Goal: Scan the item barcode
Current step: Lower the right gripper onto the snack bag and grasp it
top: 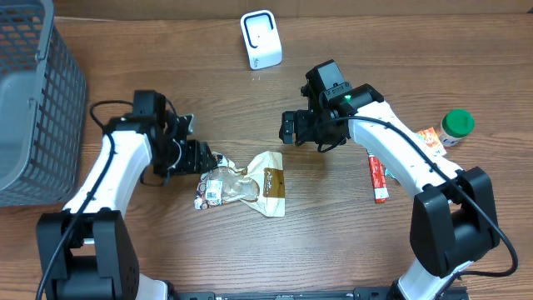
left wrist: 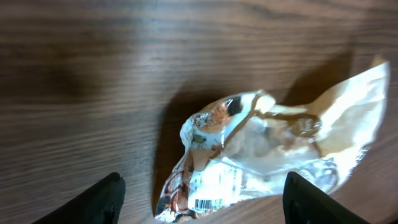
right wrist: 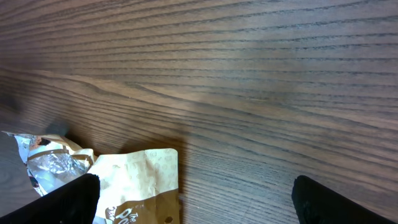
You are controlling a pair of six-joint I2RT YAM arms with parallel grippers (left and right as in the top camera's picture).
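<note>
Left gripper (top: 202,157): jaws part open, clamped on nothing, low over the table (top: 150,50).
Packet (top: 241,185): crumpled, clear film with a tan end, lying on the table. Its clear end reaches in between the left gripper's fingers (left wrist: 112,196). I cannot tell whether either finger touches it.
Barcode (left wrist: 203,203): on a white label at the packet's end nearest the left gripper, facing up, between the fingertips.
Right gripper (top: 289,129): jaws fully spread, holding nothing, above bare wood.
Packet from the right gripper: the tan end lies just ahead of one fingertip, apart from it.
Scanner (top: 261,39): white, upright, well beyond both grippers and nearer the right one.
Basket (top: 33,100): grey mesh, well outside the left gripper, past its arm.
Tube (top: 378,177): red, lying behind the right gripper, beside its arm.
Bottle (top: 456,125): green cap, well outside the right gripper, past the arm.
</note>
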